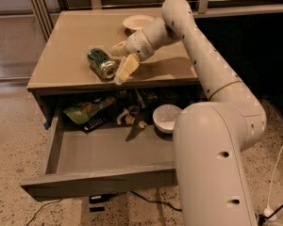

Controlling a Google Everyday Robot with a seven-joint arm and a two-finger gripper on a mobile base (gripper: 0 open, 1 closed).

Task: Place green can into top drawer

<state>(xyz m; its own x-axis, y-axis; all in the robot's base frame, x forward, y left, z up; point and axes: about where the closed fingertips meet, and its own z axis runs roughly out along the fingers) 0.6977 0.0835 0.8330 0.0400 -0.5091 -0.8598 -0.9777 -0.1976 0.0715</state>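
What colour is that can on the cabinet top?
Shiny green can, silver end; camera view; pincer open beside it.
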